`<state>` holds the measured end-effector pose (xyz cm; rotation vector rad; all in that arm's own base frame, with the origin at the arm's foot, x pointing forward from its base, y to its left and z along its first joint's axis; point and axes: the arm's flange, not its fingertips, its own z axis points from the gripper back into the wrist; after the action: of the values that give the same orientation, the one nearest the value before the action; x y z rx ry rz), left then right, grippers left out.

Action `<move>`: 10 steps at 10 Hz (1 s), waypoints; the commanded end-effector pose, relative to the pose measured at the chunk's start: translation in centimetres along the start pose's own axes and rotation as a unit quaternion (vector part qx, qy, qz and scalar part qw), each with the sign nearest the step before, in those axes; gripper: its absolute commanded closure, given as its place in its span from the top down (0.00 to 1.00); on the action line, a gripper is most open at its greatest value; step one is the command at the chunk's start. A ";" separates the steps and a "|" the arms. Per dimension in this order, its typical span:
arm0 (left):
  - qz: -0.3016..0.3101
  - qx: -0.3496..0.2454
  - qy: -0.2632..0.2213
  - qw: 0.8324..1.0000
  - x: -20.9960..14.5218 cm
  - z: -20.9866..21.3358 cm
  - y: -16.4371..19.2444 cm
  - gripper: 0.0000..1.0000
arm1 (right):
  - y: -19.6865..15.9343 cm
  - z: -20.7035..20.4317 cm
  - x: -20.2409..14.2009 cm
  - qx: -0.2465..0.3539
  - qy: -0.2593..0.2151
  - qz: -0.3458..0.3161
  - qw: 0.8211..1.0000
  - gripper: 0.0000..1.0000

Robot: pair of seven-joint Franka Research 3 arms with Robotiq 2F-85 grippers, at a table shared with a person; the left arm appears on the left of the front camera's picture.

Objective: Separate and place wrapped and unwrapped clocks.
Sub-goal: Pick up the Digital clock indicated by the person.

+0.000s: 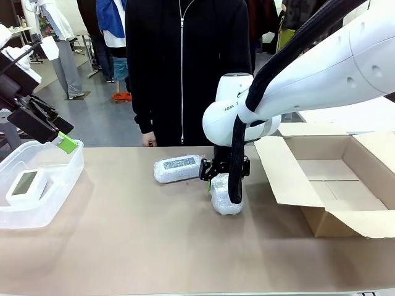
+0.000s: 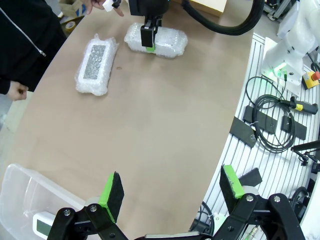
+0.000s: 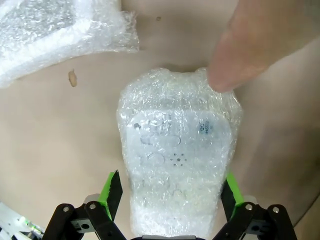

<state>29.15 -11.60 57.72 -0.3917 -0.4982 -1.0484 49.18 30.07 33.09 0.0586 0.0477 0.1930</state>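
Observation:
Two wrapped clocks in bubbly film lie mid-table. One wrapped clock (image 1: 178, 168) (image 2: 95, 65) lies free near the person. My right gripper (image 1: 223, 177) (image 3: 170, 194) is lowered over the other wrapped clock (image 1: 226, 198) (image 3: 177, 150) (image 2: 165, 42). It is open, with a green pad close to each side of the wrap. The unwrapped clock (image 1: 26, 185) (image 2: 42, 224), bare white with a greyish display, lies in the clear plastic bin (image 1: 62, 185) (image 2: 20, 187) at the left. Above that bin my left gripper (image 1: 63, 142) (image 2: 172, 192) hangs open and holds nothing.
An open cardboard box (image 1: 345, 185) stands at the right, with one flap leaning toward the right gripper. A person in a black jacket (image 1: 185, 68) stands at the far edge, one hand (image 1: 148, 140) near the table. A blurred tan shape (image 3: 255, 40) reaches in over the wrapped clock.

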 end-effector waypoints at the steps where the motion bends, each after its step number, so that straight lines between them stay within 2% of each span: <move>1: 0.003 0.005 0.003 1.000 0.2 0.0 0.0 1.00 | 0.7 -0.9 1.1 -0.014 0.013 -0.023 1.000 1.00; 4: 0.003 0.005 0.003 1.000 0.2 0.0 0.0 1.00 | 0.7 -1.5 1.1 -0.013 0.032 -0.020 0.999 1.00; 6: 0.003 0.005 0.003 1.000 0.2 0.0 0.0 1.00 | 0.6 -1.5 0.9 -0.003 0.022 -0.018 1.000 1.00; 7: 0.003 0.005 0.003 1.000 0.2 0.0 0.0 1.00 | 0.6 -1.1 0.7 0.001 0.022 -0.023 1.000 0.81; 8: 0.003 0.005 0.003 1.000 0.2 0.0 0.0 1.00 | 0.6 -0.8 0.4 0.002 0.018 -0.022 1.000 0.81; 9: 0.003 0.005 0.003 1.000 0.2 0.0 0.0 1.00 | 0.5 -0.7 0.4 0.000 0.023 -0.027 0.999 0.62; 10: 0.003 0.005 0.003 1.000 0.2 0.0 0.0 1.00 | 0.5 -0.6 0.4 -0.003 0.028 -0.032 0.999 0.61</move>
<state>29.15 -11.60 57.72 -0.3917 -0.4982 -1.0484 49.73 30.40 32.71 0.0471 0.0863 0.1675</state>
